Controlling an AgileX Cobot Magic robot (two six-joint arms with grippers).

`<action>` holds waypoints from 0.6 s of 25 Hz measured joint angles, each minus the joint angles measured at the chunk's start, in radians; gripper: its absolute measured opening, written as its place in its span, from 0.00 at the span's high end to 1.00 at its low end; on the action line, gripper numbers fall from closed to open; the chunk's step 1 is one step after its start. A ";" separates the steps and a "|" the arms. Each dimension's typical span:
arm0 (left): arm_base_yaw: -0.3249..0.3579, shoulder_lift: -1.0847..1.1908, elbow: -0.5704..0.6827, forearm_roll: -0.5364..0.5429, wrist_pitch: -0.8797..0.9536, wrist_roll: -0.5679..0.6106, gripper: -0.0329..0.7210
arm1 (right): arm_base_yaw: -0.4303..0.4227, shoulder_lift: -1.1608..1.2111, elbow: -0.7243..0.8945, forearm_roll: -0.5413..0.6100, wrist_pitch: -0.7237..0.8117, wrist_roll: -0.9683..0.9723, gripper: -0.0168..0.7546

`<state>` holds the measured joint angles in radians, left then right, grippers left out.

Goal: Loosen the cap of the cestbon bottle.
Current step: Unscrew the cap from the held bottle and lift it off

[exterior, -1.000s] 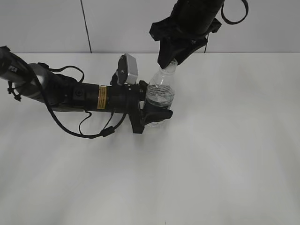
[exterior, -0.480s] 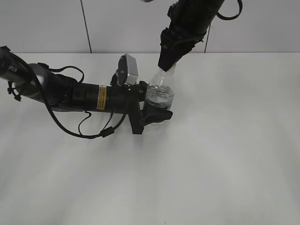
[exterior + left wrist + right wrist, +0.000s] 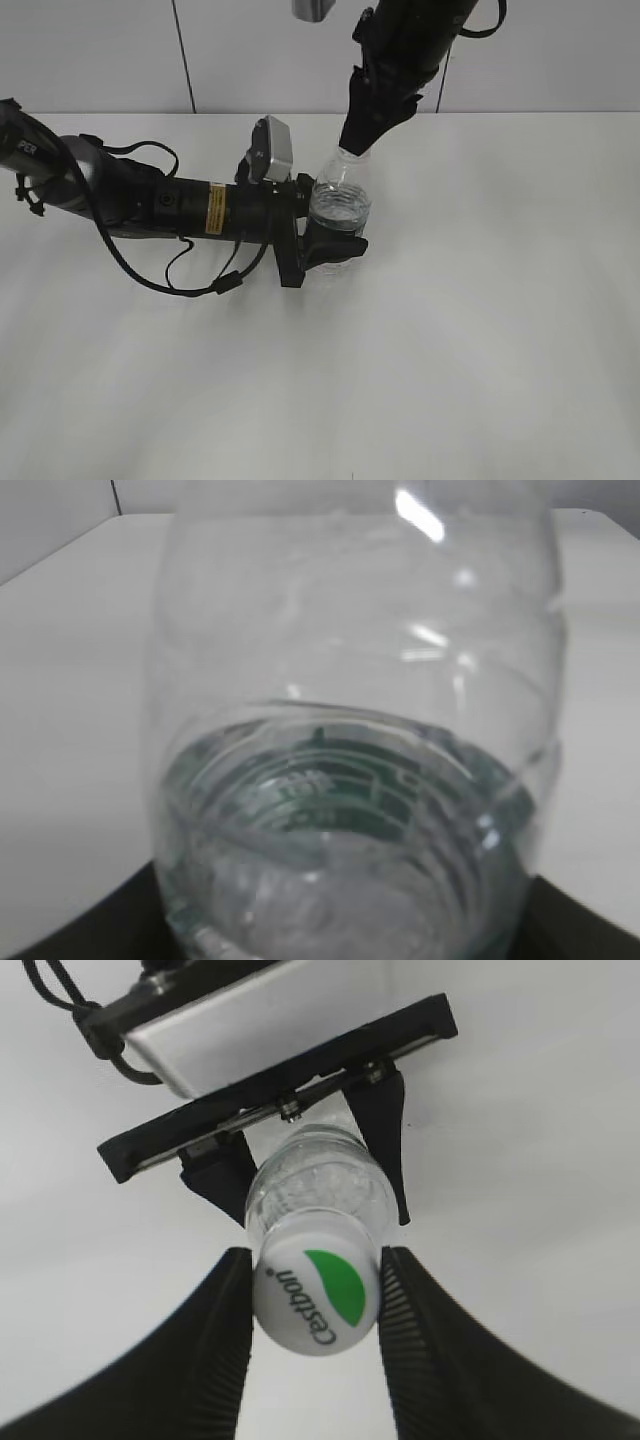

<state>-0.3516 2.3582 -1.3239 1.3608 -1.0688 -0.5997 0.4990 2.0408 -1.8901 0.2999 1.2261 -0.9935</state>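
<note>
Right wrist view: fingers (image 3: 225,1330) flanking cap (image 3: 315,1300).

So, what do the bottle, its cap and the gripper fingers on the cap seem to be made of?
The bottle: clear thin plastic, glossy; the ribbed wall shows bright glints and water inside. The cap: opaque white plastic, smooth, with a printed green mark. The right gripper fingers: matte black with ridged inner faces, probably plastic or rubber; the look leaves it open.

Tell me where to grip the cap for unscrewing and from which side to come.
Grip the cap across its round side wall, coming from above along the bottle neck. The right claw already brackets it that way, a finger on each side.
</note>
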 joint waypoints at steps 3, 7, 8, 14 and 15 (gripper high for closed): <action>0.000 0.000 0.000 0.000 0.000 0.000 0.41 | 0.000 0.000 0.000 0.001 0.001 -0.057 0.60; 0.000 0.000 0.000 0.001 0.000 0.000 0.41 | 0.000 0.000 0.000 0.003 0.002 -0.126 0.60; 0.001 0.000 0.000 0.001 0.000 0.000 0.41 | 0.000 0.000 0.000 0.003 0.002 -0.142 0.60; 0.001 0.000 0.000 0.002 0.000 0.000 0.41 | 0.000 0.000 0.000 -0.004 0.002 -0.205 0.60; 0.001 0.000 0.000 0.002 -0.001 0.000 0.41 | 0.000 0.000 0.000 -0.004 0.002 -0.208 0.60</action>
<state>-0.3506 2.3582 -1.3239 1.3627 -1.0700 -0.5997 0.4990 2.0408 -1.8901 0.2956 1.2281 -1.2016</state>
